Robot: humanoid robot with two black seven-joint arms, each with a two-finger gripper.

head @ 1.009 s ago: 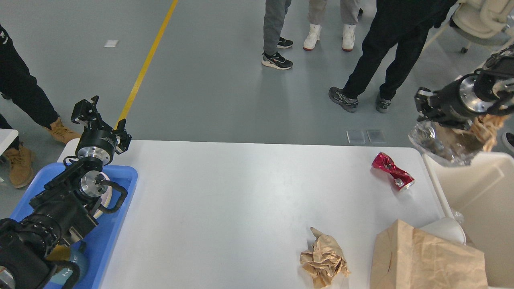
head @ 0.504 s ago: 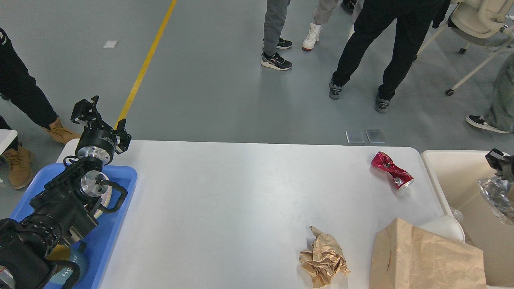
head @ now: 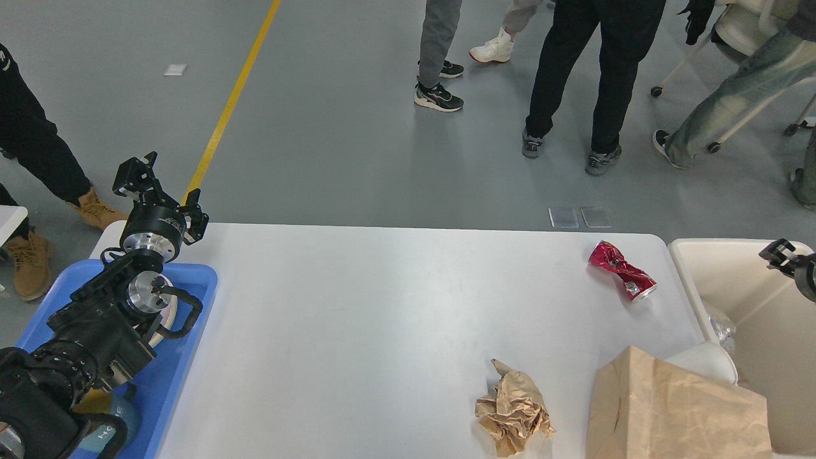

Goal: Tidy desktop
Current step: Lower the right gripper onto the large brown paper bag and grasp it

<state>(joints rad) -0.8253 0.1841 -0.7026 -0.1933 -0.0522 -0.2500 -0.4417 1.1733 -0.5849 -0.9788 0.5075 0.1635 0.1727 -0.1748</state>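
Head view. Since the previous frames the right gripper (head: 779, 253) has withdrawn toward the right edge: a second ago it hung high over the cream bin (head: 752, 287) gripping a crumpled clear-plastic wrapper, half a second ago it was low over the bin with the wrapper still beneath it, and now only its dark tip shows at the frame edge, with no wrapper on it. A scrap of clear plastic (head: 721, 331) lies inside the bin against its near-left wall. How far the right fingers are parted cannot be told, since too little of them is visible. The bystanders on the grey floor behind have also shifted.

The left gripper (head: 159, 185) is unchanged, raised above the far-left corner of the desktop (head: 382, 319), its two fingers spread apart and holding nothing; its arm runs back over the blue tray (head: 191, 280).

The desktop fills the middle of the view, between tray and bin. On it, all unmoved, are a crushed red can (head: 621, 269) near the far-right corner, a crumpled brown paper wad (head: 513, 411) near the front edge, and a brown paper bag (head: 676, 414) just right of the wad.
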